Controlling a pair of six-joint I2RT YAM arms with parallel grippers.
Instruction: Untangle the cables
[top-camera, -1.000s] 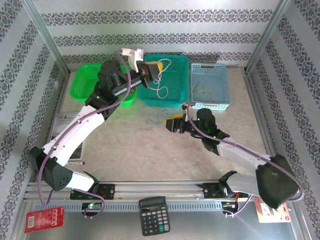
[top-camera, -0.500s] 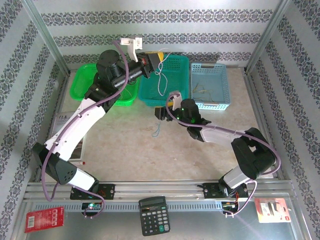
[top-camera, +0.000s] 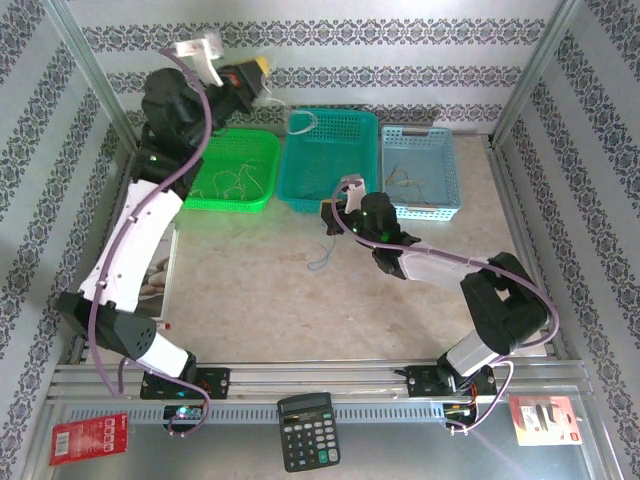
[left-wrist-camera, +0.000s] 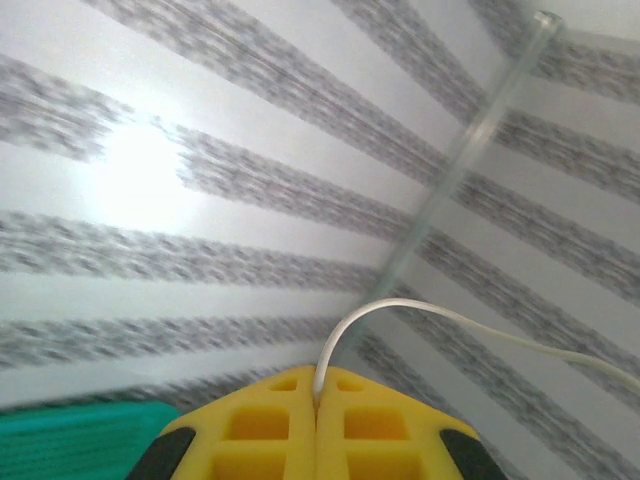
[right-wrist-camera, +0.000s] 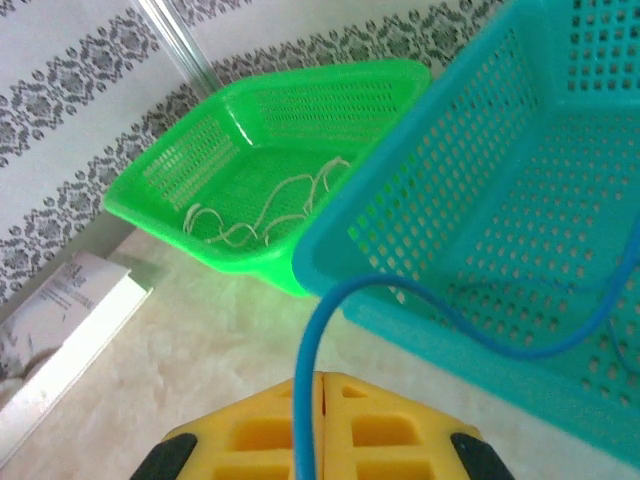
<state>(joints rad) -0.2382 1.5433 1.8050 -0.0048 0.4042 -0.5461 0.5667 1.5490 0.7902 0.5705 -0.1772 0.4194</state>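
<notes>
1. The left pincer (left-wrist-camera: 318, 402) is clamped tight on a white cable (left-wrist-camera: 420, 310). The cable comes out between the yellow fingertips, arches up and runs off to the pincer's right. In the overhead view this pincer is raised high, and the white cable trails down and away from it toward the far rim of the teal basket (top-camera: 330, 160).
2. The right pincer (right-wrist-camera: 318, 385) is also closed, on a blue cable (right-wrist-camera: 302, 350). The cable rises from between its fingertips and loops forward in front of the teal basket's wall. From above, a loose end dangles below this pincer toward the bench (top-camera: 260, 290).
3. Done, as far as can be judged:
   - Some whitish cables (right-wrist-camera: 265, 210) lie in the green basket (right-wrist-camera: 180, 150), ahead and to the left of the right pincer.
   - A few thin wires (top-camera: 400, 180) lie in the light-blue basket (top-camera: 425, 213), off to the right pincer's other side.
   - The white and blue cables look well apart, each held by its own pincer, so the tangle seems to be pulled open.
4. Left to do, by my reading: set down the two held cables. Whether any knot is left in either one is too fine to tell.
</notes>
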